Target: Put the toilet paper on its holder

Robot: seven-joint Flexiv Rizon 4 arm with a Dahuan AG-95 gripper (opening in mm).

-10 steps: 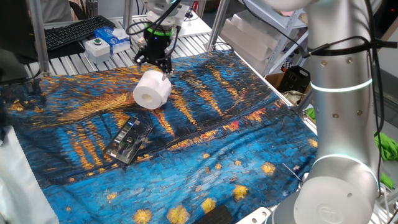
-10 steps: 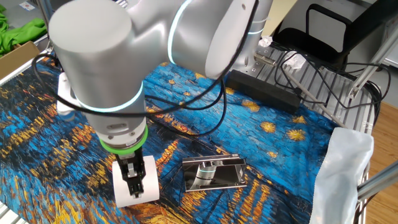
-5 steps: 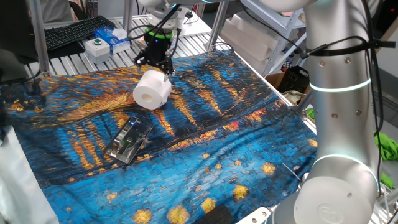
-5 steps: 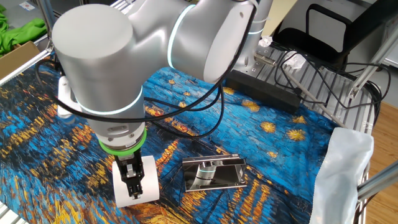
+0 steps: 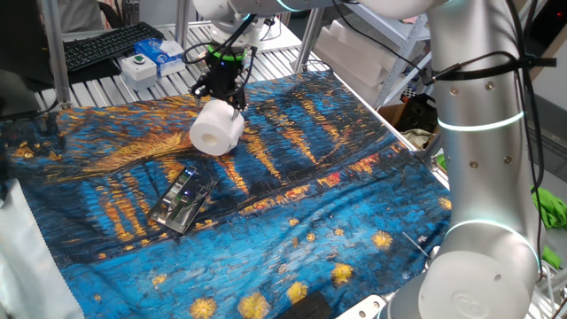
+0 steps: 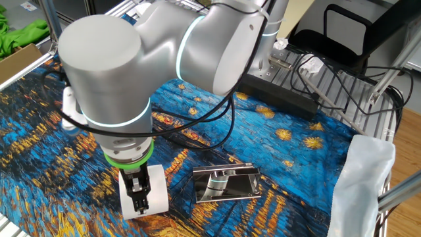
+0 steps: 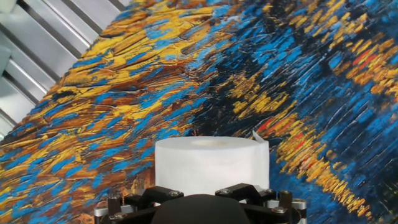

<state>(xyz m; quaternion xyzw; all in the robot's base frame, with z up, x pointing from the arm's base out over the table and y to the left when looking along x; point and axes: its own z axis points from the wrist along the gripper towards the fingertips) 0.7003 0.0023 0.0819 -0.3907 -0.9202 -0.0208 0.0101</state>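
The toilet paper (image 5: 216, 129) is a white roll lying low over the painted cloth, its core end facing the front left. My gripper (image 5: 227, 101) is at the roll's far top edge, fingers wide open. In the other fixed view the narrow fingers (image 6: 136, 196) overlap the roll (image 6: 152, 191). The hand view shows the roll (image 7: 211, 163) right in front of the hand; the fingertips are hidden. The holder (image 5: 182, 200) is a shiny flat metal piece lying on the cloth in front of the roll, apart from it; it also shows in the other fixed view (image 6: 225, 182).
A blue and orange painted cloth (image 5: 337, 204) covers the table. A keyboard (image 5: 111, 44) and a white-and-blue box (image 5: 159, 55) sit behind the cloth. A black power strip (image 6: 283, 97) with cables lies at the far edge. White fabric (image 6: 365, 178) hangs at one side.
The arm's wrist has barely moved above the roll. The roll and the holder stay where they were.
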